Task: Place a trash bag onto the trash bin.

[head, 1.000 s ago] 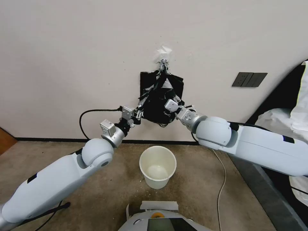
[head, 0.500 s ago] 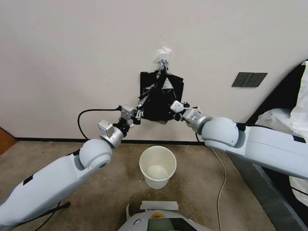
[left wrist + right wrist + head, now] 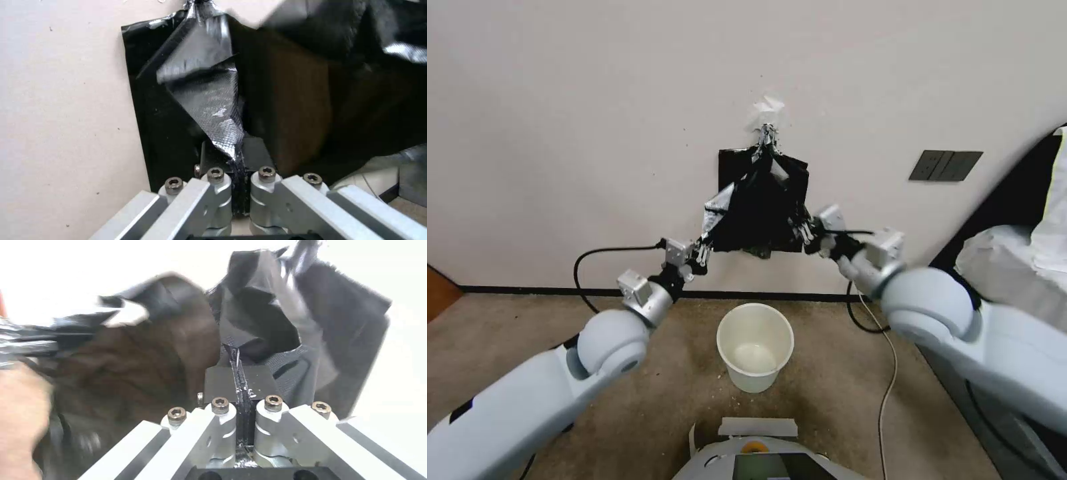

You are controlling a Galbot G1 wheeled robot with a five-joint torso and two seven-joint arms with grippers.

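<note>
- The trash bag (image 3: 757,213) hangs against the wall (image 3: 594,120), its top gathered to a point at a metal clip (image 3: 767,133) and its lower part pulled wide, so it reads as a broad triangle with the apex up.
- Its long axis at the lower edge runs side to side, stretched between the two grippers; the mouth of the bag faces downward and toward the robot.
- Behind it lies a flat black bundle of bags (image 3: 730,167), rectangular and pressed against the wall under the same clip.
- In the left wrist view a glossy fold of the trash bag (image 3: 209,100) narrows down into the closed jaws.
- The left gripper (image 3: 702,252) is clamped on the bag's lower left corner, its fingers (image 3: 218,196) pressed together with the film pinched between them.
- The right gripper (image 3: 806,233) is clamped on the lower right corner; in its wrist view a thin strip of the bag (image 3: 240,383) runs between the closed fingers (image 3: 271,426).
- The left arm reaches up from the lower left, forearm rising toward the wall; the right arm reaches up from the lower right, and the two wrists are well apart.
- The trash bin (image 3: 755,347) stands upright on the floor (image 3: 627,313), below the bag and between the arms, open mouth up, near the wall.
- A dark switch plate (image 3: 946,165) sits on the wall to the right.
</note>
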